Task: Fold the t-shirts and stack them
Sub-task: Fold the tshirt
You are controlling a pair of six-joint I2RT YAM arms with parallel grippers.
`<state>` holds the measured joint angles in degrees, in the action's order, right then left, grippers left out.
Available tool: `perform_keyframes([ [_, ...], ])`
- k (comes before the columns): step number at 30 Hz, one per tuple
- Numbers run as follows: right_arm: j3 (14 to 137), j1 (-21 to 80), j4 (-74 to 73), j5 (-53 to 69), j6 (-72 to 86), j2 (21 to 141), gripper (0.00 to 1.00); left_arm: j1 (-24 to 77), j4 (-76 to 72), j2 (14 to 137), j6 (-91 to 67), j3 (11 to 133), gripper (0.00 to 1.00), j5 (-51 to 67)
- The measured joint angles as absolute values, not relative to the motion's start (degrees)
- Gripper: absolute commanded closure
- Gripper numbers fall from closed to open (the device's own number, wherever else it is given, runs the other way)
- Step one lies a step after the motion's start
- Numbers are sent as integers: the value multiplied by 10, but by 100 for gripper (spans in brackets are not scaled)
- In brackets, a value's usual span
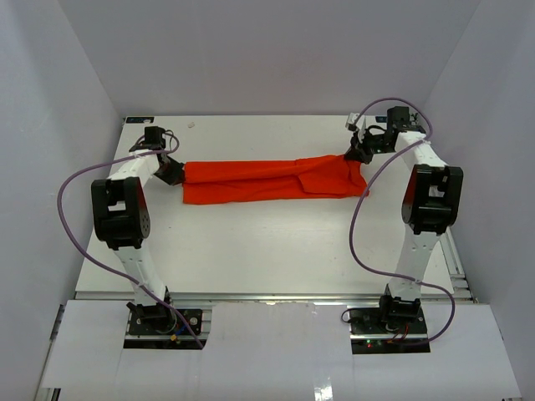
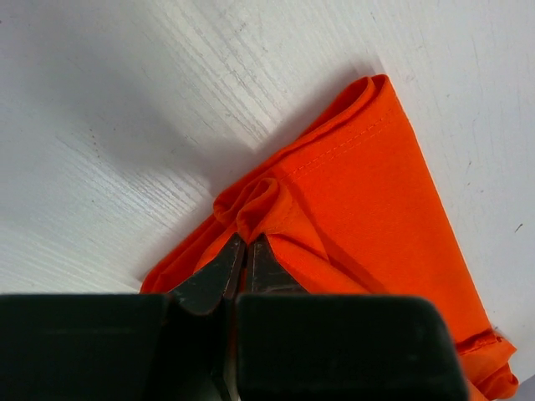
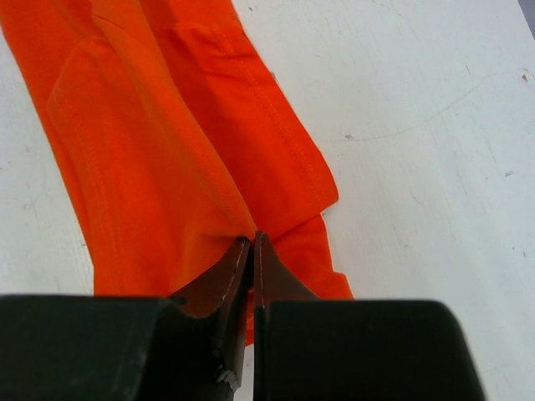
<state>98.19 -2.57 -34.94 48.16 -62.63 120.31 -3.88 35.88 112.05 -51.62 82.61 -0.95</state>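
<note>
The right gripper [image 3: 252, 251] sits at the bottom of the view, its two dark fingers [image 3: 219, 282] pressed together with a pinch of orange-red t-shirt [image 3: 150, 142] between their tips. From there the cloth runs up and to the left in a long folded band, layers overlapping, with stitched hems along its right side. A loose corner of fabric lies flat just right of the fingers. The white table [image 3: 418, 125] beneath shows faint scratches and small specks.

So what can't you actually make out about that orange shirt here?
Top view: t-shirt is folded, so its inner layers are hidden under the top one.
Left wrist: left claw housing covers the near cloth.
Right wrist: right claw housing does too; the cloth leaves the top edge.
</note>
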Motion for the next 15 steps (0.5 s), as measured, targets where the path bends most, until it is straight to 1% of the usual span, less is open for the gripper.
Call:
perform_keyframes([
  [15, 1000, -6, -286, 419, -559, 1245, 93, -39, 358, 1122, -515, 826, 92, -13],
])
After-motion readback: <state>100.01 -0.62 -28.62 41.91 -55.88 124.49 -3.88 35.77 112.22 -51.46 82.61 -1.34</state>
